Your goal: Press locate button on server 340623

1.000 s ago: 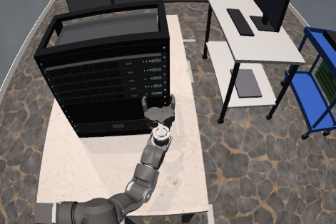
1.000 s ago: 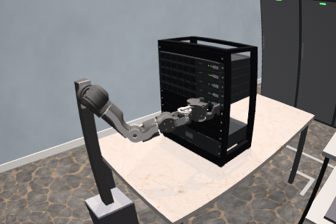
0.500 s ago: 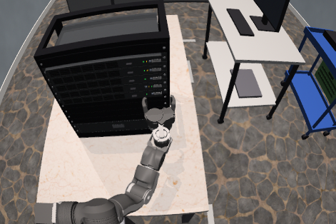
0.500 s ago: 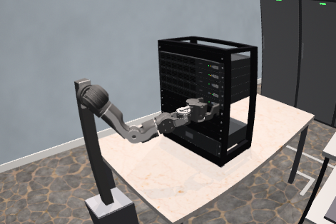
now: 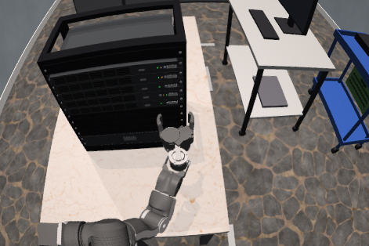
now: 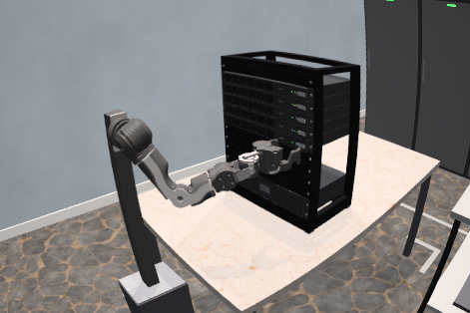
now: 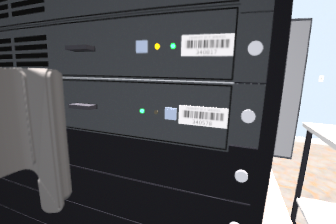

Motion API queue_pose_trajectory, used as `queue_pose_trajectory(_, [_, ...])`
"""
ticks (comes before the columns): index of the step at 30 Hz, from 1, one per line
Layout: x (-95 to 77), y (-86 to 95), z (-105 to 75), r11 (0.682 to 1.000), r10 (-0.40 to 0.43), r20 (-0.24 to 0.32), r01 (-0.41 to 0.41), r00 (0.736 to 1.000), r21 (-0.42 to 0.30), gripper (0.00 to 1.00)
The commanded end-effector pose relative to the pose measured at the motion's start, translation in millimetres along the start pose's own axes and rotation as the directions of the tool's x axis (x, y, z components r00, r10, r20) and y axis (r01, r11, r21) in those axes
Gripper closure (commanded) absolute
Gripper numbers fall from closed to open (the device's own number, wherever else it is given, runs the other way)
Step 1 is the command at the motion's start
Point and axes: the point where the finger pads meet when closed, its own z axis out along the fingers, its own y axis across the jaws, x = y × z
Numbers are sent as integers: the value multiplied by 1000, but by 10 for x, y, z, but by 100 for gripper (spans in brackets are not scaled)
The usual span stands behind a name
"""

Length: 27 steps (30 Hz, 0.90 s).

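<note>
From the top view, the gripper [image 5: 175, 117] sits with its fingers apart and nothing between them, right up against the front of the black rack [image 5: 114, 59] near its right post, below the five servers whose lights show. The rack stands on the pale surface [image 5: 207, 188] unfastened, so a firm forward push from here could slide it back or rock it.

In the exterior view the gripper [image 6: 289, 158] is level with the lowest lit server, and the arm is stretched nearly flat across the surface. The rack is tall and narrow front to back; a high, hard press would be likelier to tip it than a low one.

The wrist view shows two servers close up. The upper label [image 7: 208, 44] appears to read 340817 and the lower label [image 7: 203, 116] 340578, though the digits are small enough that I would not swear to them. Neither looks like 340623, so the target server is probably one of those higher up, out of this view. The square button [image 7: 141, 46] on the upper unit and the square button [image 7: 170, 113] on the lower are both unlit. With one finger [image 7: 29, 140] close beside the panel, any stray contact could light a wrong button.
</note>
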Motion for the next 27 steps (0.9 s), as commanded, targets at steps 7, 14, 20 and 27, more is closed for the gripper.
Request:
queue_pose_trajectory(7, [20,-17,-117,1000,7,-3,-7,1000,7,40])
queue_pose_trajectory(14, [25,-17,-129,1000,7,-3,-7,1000,7,40])
queue_pose_trajectory(20, [94,-16,-129,1000,7,-3,-7,1000,7,40])
queue_pose_trajectory(27, [243,-15,-130,1000,7,-3,-7,1000,7,40])
